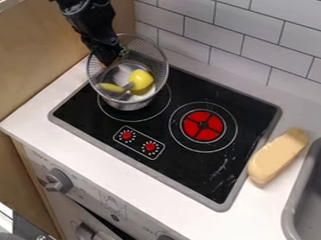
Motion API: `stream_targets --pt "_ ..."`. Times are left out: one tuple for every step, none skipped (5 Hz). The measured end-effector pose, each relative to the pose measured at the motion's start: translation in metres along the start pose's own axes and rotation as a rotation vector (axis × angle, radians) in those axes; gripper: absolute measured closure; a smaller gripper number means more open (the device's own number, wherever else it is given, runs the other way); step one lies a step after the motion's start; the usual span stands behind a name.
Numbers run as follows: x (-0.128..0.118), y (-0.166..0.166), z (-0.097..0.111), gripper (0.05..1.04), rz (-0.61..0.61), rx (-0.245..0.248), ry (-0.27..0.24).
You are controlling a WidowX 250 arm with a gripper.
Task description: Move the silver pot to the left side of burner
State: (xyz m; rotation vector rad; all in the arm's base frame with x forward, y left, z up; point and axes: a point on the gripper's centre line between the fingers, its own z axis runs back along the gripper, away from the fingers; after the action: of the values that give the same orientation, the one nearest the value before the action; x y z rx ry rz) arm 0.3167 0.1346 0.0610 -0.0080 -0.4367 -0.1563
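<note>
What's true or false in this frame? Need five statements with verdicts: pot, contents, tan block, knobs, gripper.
1. The silver pot is at the red-centred burner. False: it is at the left burner.
2. Yellow items are inside the silver pot. True.
3. The tan block lies in the sink. False: it lies on the counter, between the cooktop and the sink.
4. Two red knobs show on the cooktop's control panel. True.
5. The gripper is over the sink. False: it is at the silver pot.
</note>
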Motion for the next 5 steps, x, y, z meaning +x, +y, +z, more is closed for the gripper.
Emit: stream_targets --pt "0.0 -0.001 -0.001 0.856 0.004 -0.004 -0.002" --pt "-0.001 -0.002 0.0 0.607 -0.002 -0.015 -0.008" --pt "-0.005 -0.003 0.001 0.3 -0.003 -0.04 0.007" --pt "-0.006 -0.003 0.004 0.088 0.0 -0.055 0.04" --pt "-0.001 0.0 0.022 0.083 0.004 -0.047 0.068"
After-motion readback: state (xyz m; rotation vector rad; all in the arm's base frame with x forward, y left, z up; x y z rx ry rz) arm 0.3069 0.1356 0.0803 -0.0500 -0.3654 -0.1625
